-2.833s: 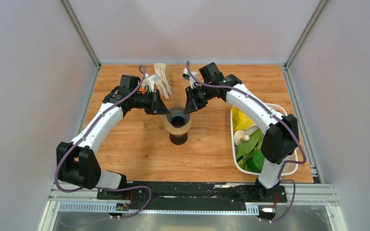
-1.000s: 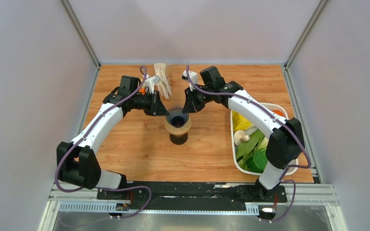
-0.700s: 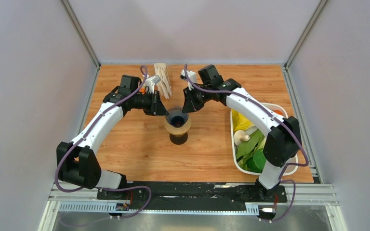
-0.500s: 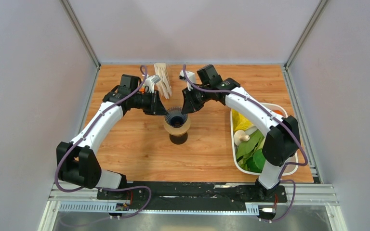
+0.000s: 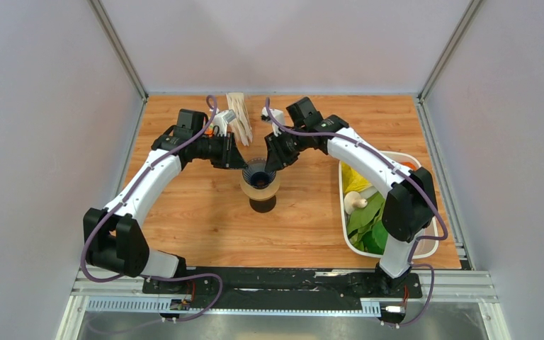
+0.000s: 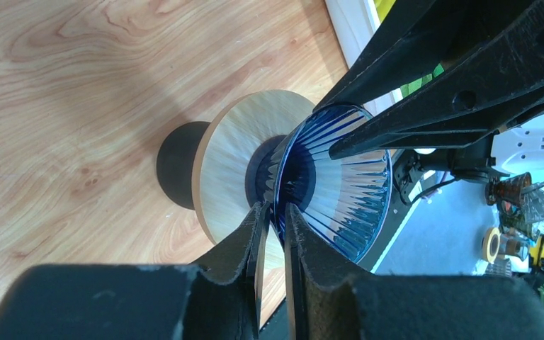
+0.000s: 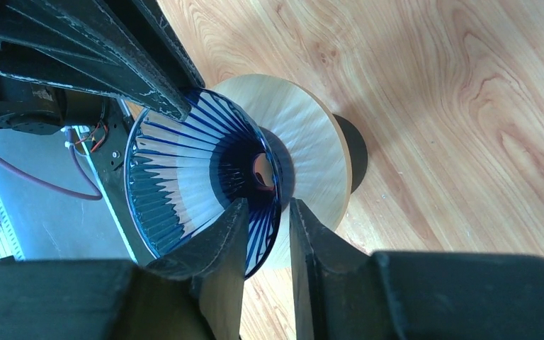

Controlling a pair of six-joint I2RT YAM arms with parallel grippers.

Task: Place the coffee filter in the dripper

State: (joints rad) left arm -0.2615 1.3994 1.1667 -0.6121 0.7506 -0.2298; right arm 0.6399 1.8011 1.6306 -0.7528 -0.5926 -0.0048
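Observation:
The dark blue ribbed dripper sits on top of a brown pot with a tan rim in the middle of the table. My left gripper is shut on the dripper's left rim; in the left wrist view the rim runs into the narrow gap between the fingers. My right gripper is open astride the right rim, one finger inside the dripper and one outside. A pale fan-shaped bundle of paper filters lies at the back. Neither gripper holds a filter.
A white tray with green and yellow leaves and a pale mushroom-like piece stands at the right. The pot's dark foot rests on the wooden tabletop. Grey walls close in the table on three sides.
My right gripper has opened a little, astride the dripper's right rim. My left gripper has stayed on the left rim.

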